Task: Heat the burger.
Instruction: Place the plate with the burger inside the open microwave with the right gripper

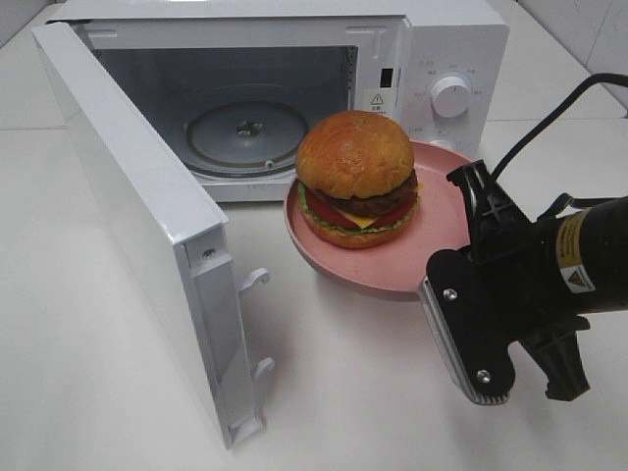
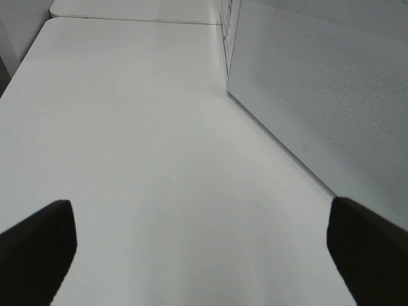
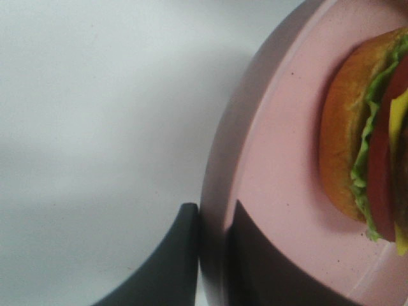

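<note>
From my station I see the burger sitting upright on a pink plate, toward the plate's side nearest the microwave. It is just outside the open cavity and to the left of the control knob. The microwave door is swung wide open to the left, and the glass turntable inside is bare. The right claw is on the plate's near-right rim, on the opposite side of the plate from the burger, so a stretch of bare pink lies between the two. In the right wrist view the right claw is closed down on that rim, one finger under the outer edge and the other over the inner face. The burger is just ahead of them but apart, its lettuce, tomato and cheese edges showing. A shadow falls on the tabletop under the plate, and I cannot tell for certain whether the plate is resting on it or is slightly raised. The left claw is spread wide with nothing between its fingers. It hangs over bare tabletop beside the outer face of the door, well away from the burger.
</note>
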